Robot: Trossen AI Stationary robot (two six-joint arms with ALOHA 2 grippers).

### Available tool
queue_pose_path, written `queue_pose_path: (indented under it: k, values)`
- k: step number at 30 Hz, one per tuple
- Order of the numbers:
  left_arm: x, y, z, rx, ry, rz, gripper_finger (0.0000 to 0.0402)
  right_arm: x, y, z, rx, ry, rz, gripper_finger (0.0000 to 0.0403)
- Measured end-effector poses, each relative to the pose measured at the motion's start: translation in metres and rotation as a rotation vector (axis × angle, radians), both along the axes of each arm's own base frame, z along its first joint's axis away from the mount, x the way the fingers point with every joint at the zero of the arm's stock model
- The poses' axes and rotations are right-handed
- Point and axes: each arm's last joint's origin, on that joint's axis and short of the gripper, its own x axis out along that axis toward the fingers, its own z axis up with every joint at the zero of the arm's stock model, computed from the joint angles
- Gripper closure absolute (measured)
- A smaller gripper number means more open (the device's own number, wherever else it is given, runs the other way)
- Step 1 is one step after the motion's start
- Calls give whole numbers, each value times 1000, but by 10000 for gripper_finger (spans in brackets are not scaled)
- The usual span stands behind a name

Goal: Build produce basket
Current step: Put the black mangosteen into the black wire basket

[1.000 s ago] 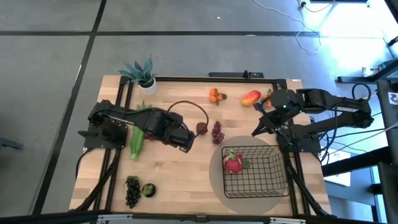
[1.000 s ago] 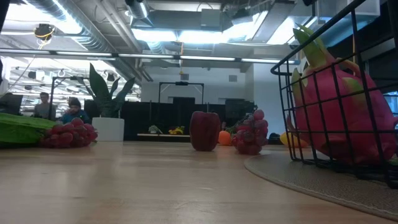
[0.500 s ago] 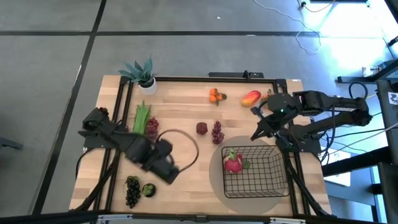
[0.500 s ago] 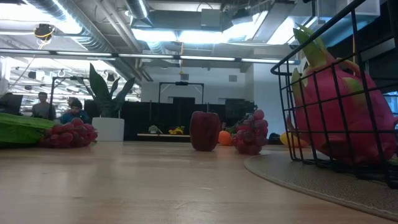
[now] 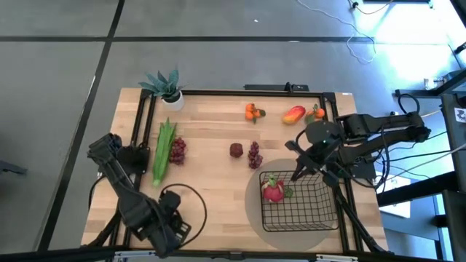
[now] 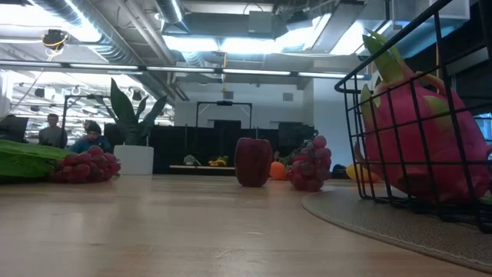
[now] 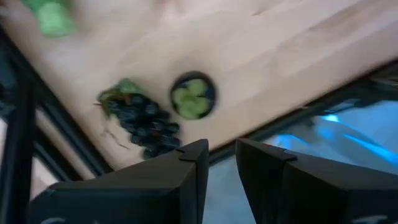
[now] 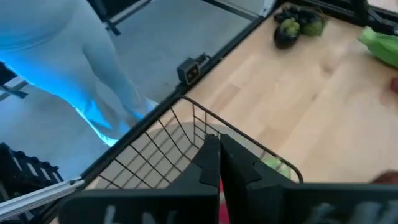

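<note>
One pink dragon fruit [image 5: 273, 191] lies in my black wire-mesh basket [image 5: 318, 211]. At the desk's [image 5: 211, 196] left front, my left gripper [image 5: 172, 234] has its fingers slightly apart, empty, beside dark grapes [image 5: 154, 222]. My right gripper [image 5: 297, 175], fingers together, hovers over the basket's rim.

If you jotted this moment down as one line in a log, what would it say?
black wire-mesh basket: holds pink dragon fruit | left gripper: empty, near dark grape bunch | right gripper: shut, at basket's rim
</note>
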Motion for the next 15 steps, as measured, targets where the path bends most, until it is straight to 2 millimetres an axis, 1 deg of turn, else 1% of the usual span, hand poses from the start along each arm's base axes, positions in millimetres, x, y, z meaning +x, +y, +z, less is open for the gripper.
queue_pose_path:
  k: [9,12,15]
  values:
    - [3,-3,-60,30,25,0,331,1,6,7,44,-60,25,403]
    - [4,-2,-75,20,32,5,331,2,7,7,47,-66,26,403]
    - [7,-2,-85,-9,30,9,331,2,7,7,55,-61,17,403]
